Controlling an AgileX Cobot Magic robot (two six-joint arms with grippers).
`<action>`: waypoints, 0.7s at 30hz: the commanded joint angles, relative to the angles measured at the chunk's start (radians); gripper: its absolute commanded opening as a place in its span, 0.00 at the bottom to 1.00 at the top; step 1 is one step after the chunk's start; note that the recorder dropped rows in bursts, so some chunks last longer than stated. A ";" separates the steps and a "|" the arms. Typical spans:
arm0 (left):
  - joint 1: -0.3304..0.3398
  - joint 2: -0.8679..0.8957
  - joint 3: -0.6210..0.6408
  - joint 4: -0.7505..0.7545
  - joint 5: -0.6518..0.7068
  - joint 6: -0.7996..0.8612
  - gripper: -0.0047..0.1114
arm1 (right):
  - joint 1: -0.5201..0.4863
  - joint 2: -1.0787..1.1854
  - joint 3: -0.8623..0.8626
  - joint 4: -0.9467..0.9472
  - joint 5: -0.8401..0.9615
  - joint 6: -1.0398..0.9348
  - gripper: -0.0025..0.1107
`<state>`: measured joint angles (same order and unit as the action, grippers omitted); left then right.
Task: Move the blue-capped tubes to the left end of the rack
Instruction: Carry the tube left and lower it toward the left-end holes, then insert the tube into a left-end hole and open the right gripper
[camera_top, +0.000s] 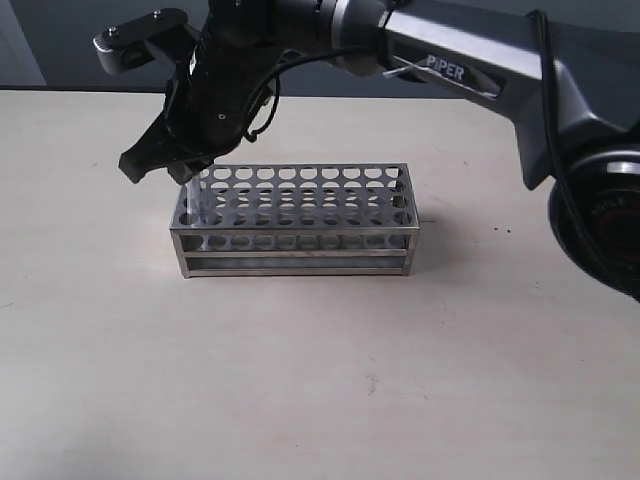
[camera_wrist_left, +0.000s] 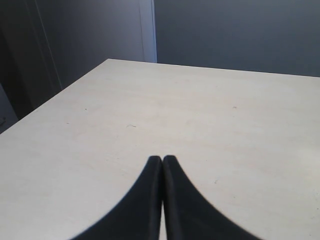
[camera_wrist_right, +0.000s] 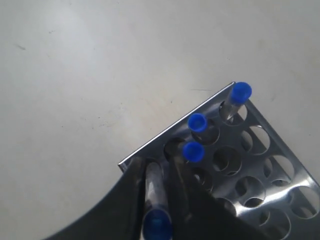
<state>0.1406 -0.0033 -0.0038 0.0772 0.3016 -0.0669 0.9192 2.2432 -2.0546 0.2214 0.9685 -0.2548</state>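
The steel rack (camera_top: 300, 232) stands mid-table. My right arm reaches across to its left end, where the right gripper (camera_top: 165, 168) hovers over the corner. In the right wrist view the right gripper (camera_wrist_right: 154, 167) is shut on a blue-capped tube (camera_wrist_right: 154, 192) held upright, its lower end at the corner hole of the rack (camera_wrist_right: 277, 140). Three more blue-capped tubes (camera_wrist_right: 197, 122) stand in the holes of that same end row. In the exterior view the gripper hides their caps. My left gripper (camera_wrist_left: 162, 159) is shut, empty, above bare table.
The rack's other holes (camera_top: 330, 190) hold nothing. The right arm's dark links (camera_top: 560, 110) span the back right of the scene. A dark wall lies beyond the table's far edge (camera_wrist_left: 210, 67).
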 joint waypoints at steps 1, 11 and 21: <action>-0.005 0.003 0.004 -0.005 -0.008 -0.002 0.04 | -0.001 0.018 -0.004 0.018 -0.024 -0.006 0.02; -0.005 0.003 0.004 -0.005 -0.008 -0.002 0.04 | -0.001 0.018 -0.004 0.089 -0.096 -0.061 0.02; -0.005 0.003 0.004 -0.005 -0.008 -0.002 0.04 | -0.001 0.063 -0.004 0.072 -0.030 -0.110 0.02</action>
<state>0.1406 -0.0033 -0.0038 0.0772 0.3016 -0.0669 0.9192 2.2870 -2.0553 0.2954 0.9038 -0.3371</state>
